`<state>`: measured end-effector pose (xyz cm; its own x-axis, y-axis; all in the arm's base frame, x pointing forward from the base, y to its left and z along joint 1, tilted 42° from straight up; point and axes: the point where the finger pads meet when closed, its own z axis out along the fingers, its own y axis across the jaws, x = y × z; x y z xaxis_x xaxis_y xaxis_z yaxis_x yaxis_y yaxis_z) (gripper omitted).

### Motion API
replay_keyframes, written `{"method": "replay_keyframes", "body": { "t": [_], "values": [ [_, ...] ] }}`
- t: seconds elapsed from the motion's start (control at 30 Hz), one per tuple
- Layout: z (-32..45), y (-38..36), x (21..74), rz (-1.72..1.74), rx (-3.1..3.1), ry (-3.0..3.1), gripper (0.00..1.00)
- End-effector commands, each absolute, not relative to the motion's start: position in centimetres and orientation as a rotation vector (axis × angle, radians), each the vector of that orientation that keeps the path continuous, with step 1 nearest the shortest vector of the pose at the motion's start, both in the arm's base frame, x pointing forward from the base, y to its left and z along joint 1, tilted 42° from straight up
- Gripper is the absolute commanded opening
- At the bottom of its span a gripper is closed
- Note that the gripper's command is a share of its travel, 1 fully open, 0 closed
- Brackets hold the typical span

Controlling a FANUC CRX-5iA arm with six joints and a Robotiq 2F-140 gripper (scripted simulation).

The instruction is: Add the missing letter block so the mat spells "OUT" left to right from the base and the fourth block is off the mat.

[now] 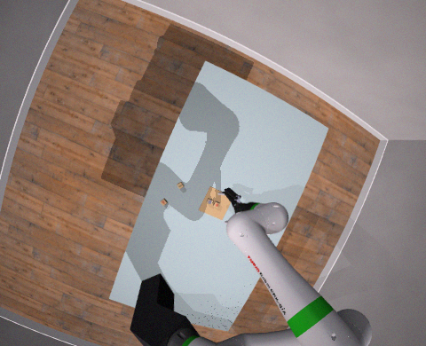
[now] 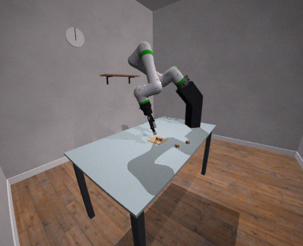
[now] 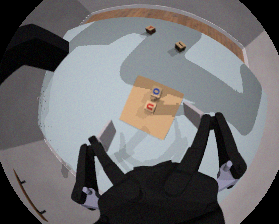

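A tan mat [image 1: 219,214] [image 2: 152,140] [image 3: 143,123] lies on the table with two small letter blocks side by side on it. One [image 1: 209,202] [image 2: 158,138] [image 3: 156,91] bears a blue letter and the other [image 1: 216,205] [image 2: 161,137] [image 3: 150,106] a red one; the letters are too small to read. Two more blocks lie off the mat: one [image 1: 180,185] [image 2: 187,142] [image 3: 150,30] and another [image 1: 163,201] [image 2: 177,145] [image 3: 180,46]. My gripper [image 1: 226,192] [image 2: 154,132] [image 3: 148,117] is open and empty. It hangs a little above the mat's edge on the side away from the loose blocks.
The pale table [image 1: 266,146] [image 2: 113,161] stands on a wooden floor. The arm's black base [image 1: 153,306] [image 2: 192,104] stands at one end of the table. A wall shelf [image 2: 120,76] and a clock [image 2: 75,36] are on the wall behind.
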<state>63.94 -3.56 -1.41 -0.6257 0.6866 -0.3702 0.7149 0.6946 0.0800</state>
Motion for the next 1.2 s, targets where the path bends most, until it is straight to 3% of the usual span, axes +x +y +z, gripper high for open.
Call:
{"method": "replay_keyframes", "body": {
  "t": [0.0, 1.17],
  "values": [
    [-2.73, -3.10, 64.00, -0.110, 0.934, 2.596, 1.00],
    [-3.43, -2.80, 63.95, -0.116, 0.851, 2.625, 1.00]
  ]
}}
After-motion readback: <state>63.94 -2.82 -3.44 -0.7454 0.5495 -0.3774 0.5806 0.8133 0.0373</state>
